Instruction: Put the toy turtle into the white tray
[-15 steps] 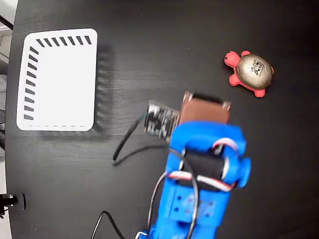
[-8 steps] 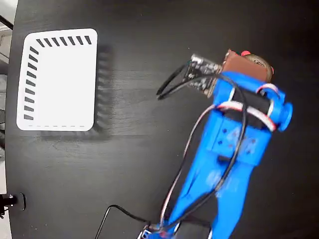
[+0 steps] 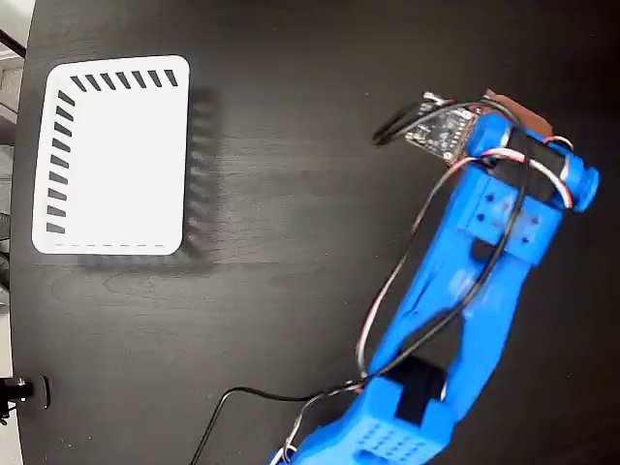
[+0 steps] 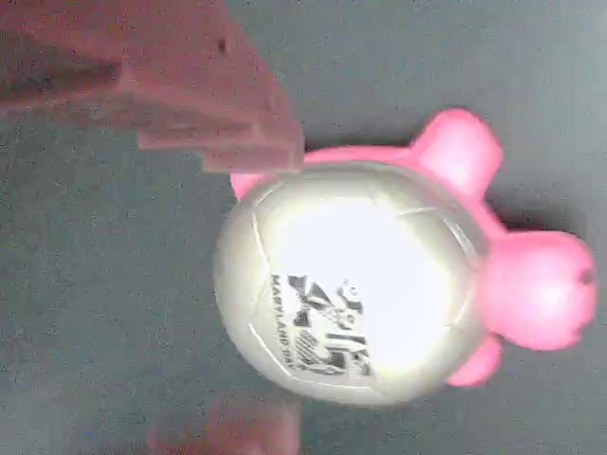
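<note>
Between the two fingers of the gripper [image 4: 251, 284] sits the toy turtle [image 4: 379, 280], seen close up in the wrist view. The jaws are spread wide, one on each side of the shell, and they are not squeezing it. One brown finger [image 4: 190, 85] comes in from the top left, and its tip is right at the edge of the shell, close to a pink back leg. Whether it touches the shell is hard to tell. The other finger shows only as a blurry reddish bit at the bottom edge, just beside the lower side of the shell.

The turtle lies on the dark table [image 4: 85, 284]. Its pink head points away from the fingers, to the right side of the wrist view. The shell looks pale and shiny, and it has a small dark printed mark in the middle. Pink legs stick out above and below the shell.

From the fixed view, the blue arm [image 3: 465, 291] reaches up to the top right of the black table [image 3: 291, 339]. The arm's end covers the turtle there, so the turtle does not show. The white tray [image 3: 116, 155] sits well apart from the jaws, far over at the top left. It has dark slanted slots along its top and left rim. Black wires trail along the arm.
</note>
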